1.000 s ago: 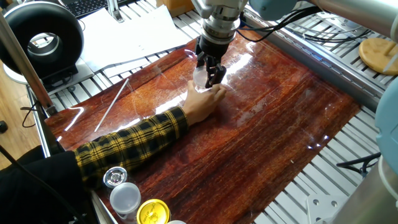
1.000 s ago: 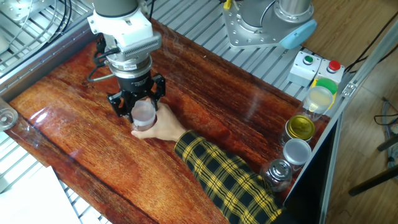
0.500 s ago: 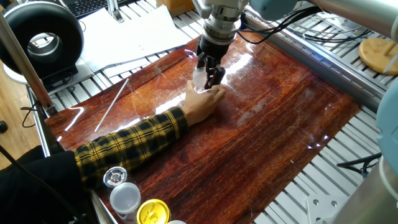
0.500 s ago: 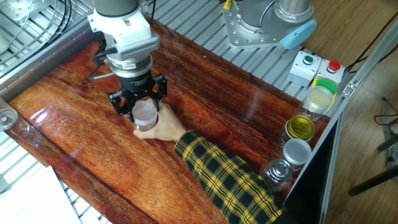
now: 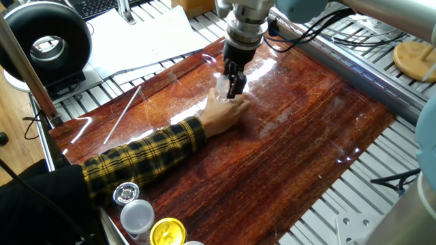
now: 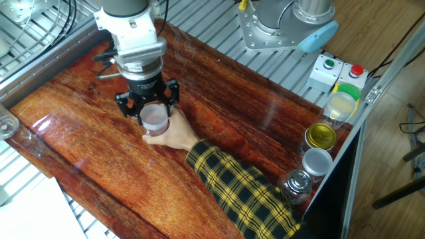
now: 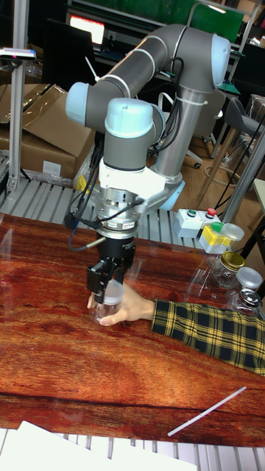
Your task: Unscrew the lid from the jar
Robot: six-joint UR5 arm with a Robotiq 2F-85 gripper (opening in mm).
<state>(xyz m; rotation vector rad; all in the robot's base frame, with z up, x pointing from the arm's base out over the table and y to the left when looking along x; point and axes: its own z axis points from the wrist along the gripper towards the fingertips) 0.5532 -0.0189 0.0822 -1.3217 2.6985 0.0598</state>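
The small clear jar (image 6: 157, 130) stands on the red wooden table (image 6: 239, 113), steadied by a person's hand (image 6: 176, 137) in a yellow plaid sleeve. My gripper (image 6: 153, 114) comes straight down over it and is shut on the translucent white lid (image 6: 154, 117) at the jar's top. In one fixed view the gripper (image 5: 232, 83) hides most of the lid, and the hand (image 5: 221, 112) wraps the jar (image 5: 221, 94). The tall fixed view shows the gripper (image 7: 110, 292) on the lid (image 7: 112, 294), with the jar (image 7: 107, 313) below. Whether lid and jar still touch I cannot tell.
Several other jars stand at the table's edge: a yellow-lidded one (image 6: 321, 136), a white-lidded one (image 6: 317, 161) and a metal-lidded one (image 6: 296, 183). A white stick (image 5: 122, 112) lies on the wood. Paper sheets (image 5: 146, 34) and a button box (image 6: 335, 72) sit beyond the table.
The gripper has turned about its vertical axis and shifted slightly sideways, still closed on the lid. The hand and jar have stayed in place.
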